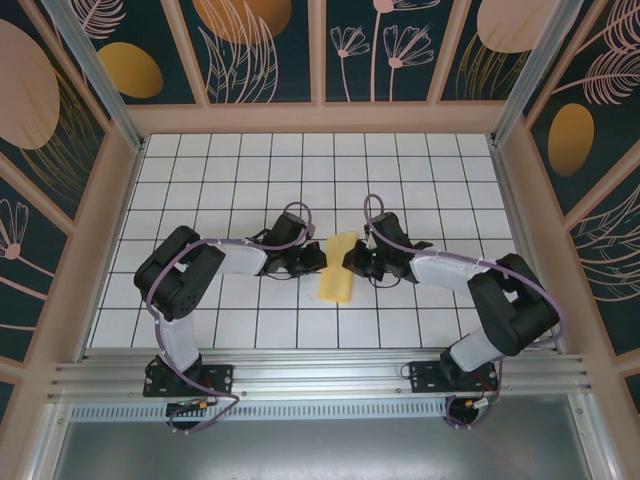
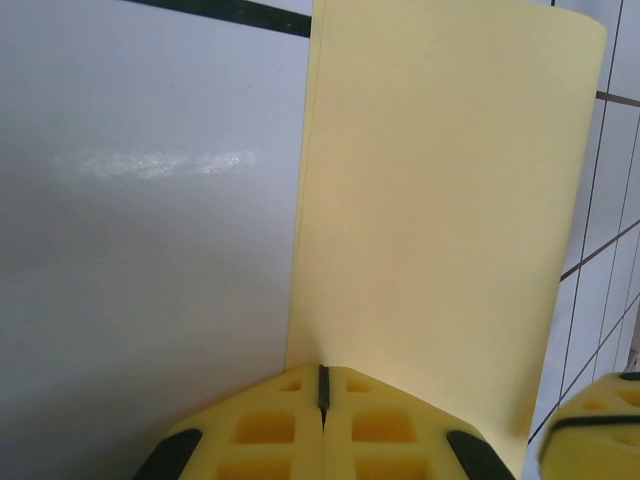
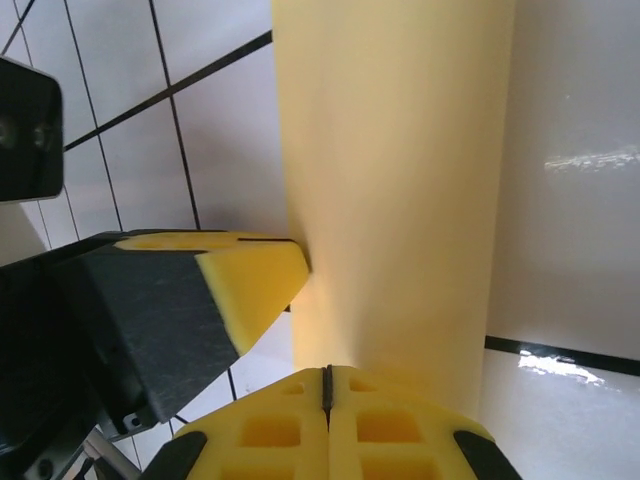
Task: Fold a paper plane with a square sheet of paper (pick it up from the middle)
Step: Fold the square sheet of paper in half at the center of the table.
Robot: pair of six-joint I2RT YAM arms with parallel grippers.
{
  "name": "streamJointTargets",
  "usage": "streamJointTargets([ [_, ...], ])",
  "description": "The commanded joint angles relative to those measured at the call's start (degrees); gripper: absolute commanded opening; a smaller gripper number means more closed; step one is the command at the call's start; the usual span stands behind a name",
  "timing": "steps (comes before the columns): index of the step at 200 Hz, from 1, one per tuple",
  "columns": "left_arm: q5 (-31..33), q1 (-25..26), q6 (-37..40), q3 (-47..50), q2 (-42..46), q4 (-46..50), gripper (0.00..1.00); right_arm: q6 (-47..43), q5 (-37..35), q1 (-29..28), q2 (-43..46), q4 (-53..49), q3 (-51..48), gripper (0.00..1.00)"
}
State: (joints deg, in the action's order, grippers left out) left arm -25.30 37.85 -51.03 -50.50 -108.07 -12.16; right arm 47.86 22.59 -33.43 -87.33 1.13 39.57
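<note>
Yellow foam pads of the left end effector (image 2: 322,398) are pressed fully together on one side of the square sheet of paper (image 1: 338,272). The right end effector (image 3: 326,398) is clamped just as tightly on the sheet from the opposite side. With 2 grips facing each other across it, the sheet seems to be held taut and partly raised off the white gridded worktop (image 1: 250,170) beneath it, probably so a fold can be worked between them. From above the sheet reads as a narrow, curled band rather than a square. I cannot count its layers or pick out any crease. The pinched margins vanish inside the pads, and both wrists crowd the sheet's sides.
</note>
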Motion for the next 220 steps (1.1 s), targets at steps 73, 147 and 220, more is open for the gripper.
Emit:
streamJointTargets([
  [73,2.1,0.5,2.4,0.7,-3.5,6.1,0.0,-2.9,3.5,1.4,-3.0,7.9,-9.1,0.07],
  [147,2.2,0.6,2.5,1.3,-3.3,6.1,0.0,-2.8,7.3,1.6,4.1,9.5,-9.6,0.07],
  [220,1.7,0.6,2.2,1.5,-3.5,5.4,0.0,-1.1,8.8,0.6,1.6,12.9,-14.9,0.01],
])
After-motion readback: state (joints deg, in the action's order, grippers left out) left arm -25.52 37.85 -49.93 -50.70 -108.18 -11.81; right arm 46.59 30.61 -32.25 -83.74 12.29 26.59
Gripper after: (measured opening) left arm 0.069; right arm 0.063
